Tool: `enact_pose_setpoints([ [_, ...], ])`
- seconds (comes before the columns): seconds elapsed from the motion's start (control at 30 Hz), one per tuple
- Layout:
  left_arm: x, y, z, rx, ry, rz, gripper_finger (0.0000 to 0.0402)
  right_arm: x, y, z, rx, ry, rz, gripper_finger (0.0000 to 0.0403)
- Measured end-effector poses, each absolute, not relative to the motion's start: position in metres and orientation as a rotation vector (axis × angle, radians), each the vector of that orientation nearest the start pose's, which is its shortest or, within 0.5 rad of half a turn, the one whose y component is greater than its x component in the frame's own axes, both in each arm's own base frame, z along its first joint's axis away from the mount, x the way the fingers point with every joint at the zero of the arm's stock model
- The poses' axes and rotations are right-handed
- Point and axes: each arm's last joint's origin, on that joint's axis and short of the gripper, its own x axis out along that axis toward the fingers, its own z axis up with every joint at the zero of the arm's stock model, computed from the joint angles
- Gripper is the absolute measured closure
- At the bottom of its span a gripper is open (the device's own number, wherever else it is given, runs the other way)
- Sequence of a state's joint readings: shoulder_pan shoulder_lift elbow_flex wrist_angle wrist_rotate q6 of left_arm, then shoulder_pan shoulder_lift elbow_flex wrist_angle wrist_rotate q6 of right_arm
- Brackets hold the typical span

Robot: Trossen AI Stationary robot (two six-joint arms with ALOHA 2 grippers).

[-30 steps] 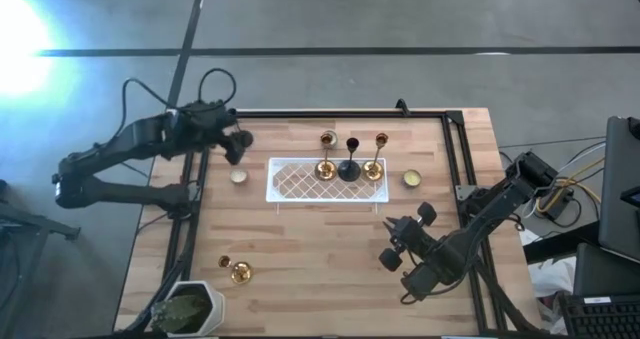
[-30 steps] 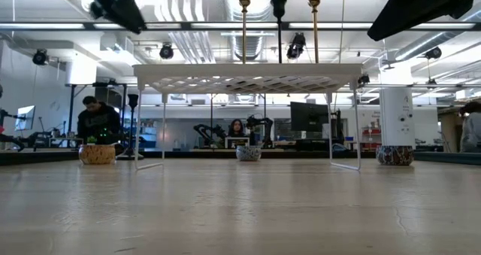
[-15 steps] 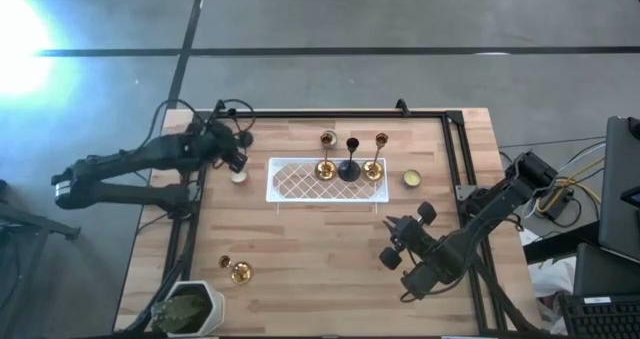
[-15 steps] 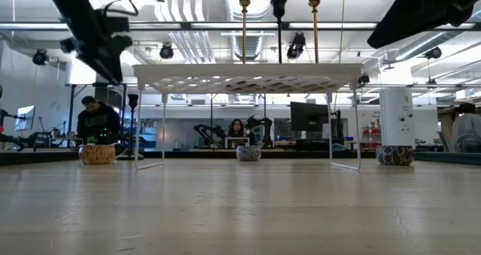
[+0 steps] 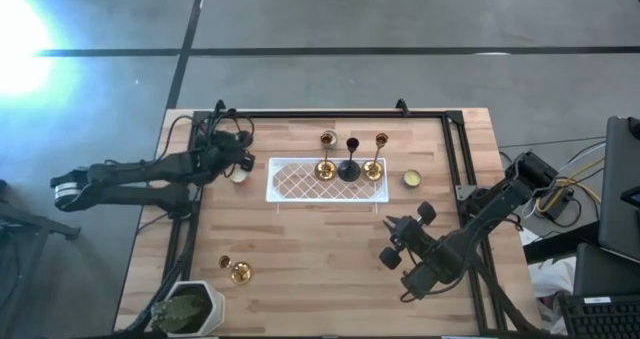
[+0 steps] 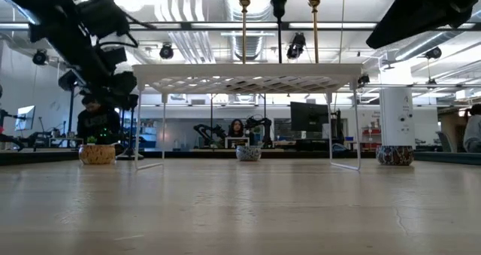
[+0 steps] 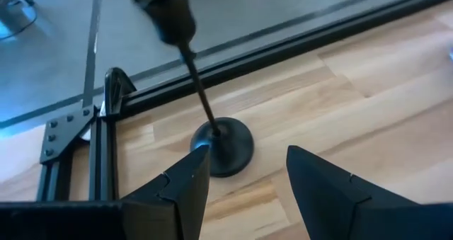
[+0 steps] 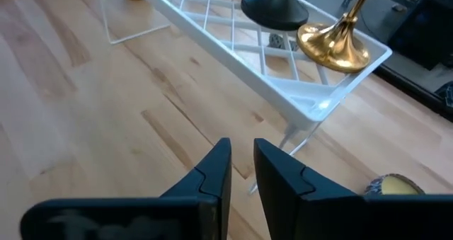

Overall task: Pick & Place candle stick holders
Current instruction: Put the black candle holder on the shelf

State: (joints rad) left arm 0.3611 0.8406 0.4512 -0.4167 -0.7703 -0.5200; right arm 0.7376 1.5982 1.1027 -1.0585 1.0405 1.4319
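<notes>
A black candle stick holder (image 7: 225, 144) stands on its round base near the table's far left corner, its stem (image 6: 133, 131) upright. My left gripper (image 7: 244, 155) is open, well above the table, with its fingers higher than that base and short of the stem. Two gold holders (image 5: 327, 165) (image 5: 373, 166) and a black one (image 5: 349, 169) stand on the white lattice tray (image 5: 295, 182). Another gold holder (image 5: 238, 271) is near the front left. My right gripper (image 5: 392, 237) hovers shut, right of the middle, in front of the tray.
Pale tealight candles sit left (image 5: 238, 176) and right (image 5: 411, 179) of the tray. A potted plant (image 5: 190, 307) stands at the front left corner. A black frame rail (image 7: 106, 127) runs along the table's far and left edges, close behind the black holder.
My left gripper has come down from high over the far left corner to a middling height above the table, rolling and tipping as it sank, and now stands open short of the black holder's stem. The holders have kept still.
</notes>
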Motion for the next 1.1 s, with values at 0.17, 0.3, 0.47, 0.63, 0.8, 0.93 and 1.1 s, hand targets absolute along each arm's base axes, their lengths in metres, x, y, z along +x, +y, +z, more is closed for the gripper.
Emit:
enact_pose_setpoints([
  [0.17,0.134,0.079,0.182,-0.271,0.482,1.288,0.0209,0.219,0.165,0.221,0.102,0.540,-0.773,0.0349],
  [0.3,0.131,0.086,0.172,-0.264,0.424,1.316,0.0209,0.219,0.164,0.222,0.102,0.538,-0.773,0.0346],
  [0.47,0.130,0.097,0.169,-0.245,0.342,1.297,0.0209,0.219,0.164,0.223,0.096,0.520,-0.776,0.0342],
  [0.63,0.127,0.111,0.168,-0.241,0.351,1.310,0.0209,0.220,0.164,0.223,0.083,0.490,-0.781,0.0344],
  [0.8,0.126,0.126,0.163,-0.251,0.365,1.299,0.0209,0.220,0.163,0.224,0.083,0.488,-0.785,0.0350],
  [0.93,0.126,0.137,0.159,-0.254,0.356,1.306,0.0209,0.221,0.163,0.224,0.085,0.487,-0.784,0.0349],
  [1.1,0.130,0.147,0.155,-0.243,0.326,1.282,0.0233,0.220,0.163,0.224,0.085,0.487,-0.784,0.0344],
])
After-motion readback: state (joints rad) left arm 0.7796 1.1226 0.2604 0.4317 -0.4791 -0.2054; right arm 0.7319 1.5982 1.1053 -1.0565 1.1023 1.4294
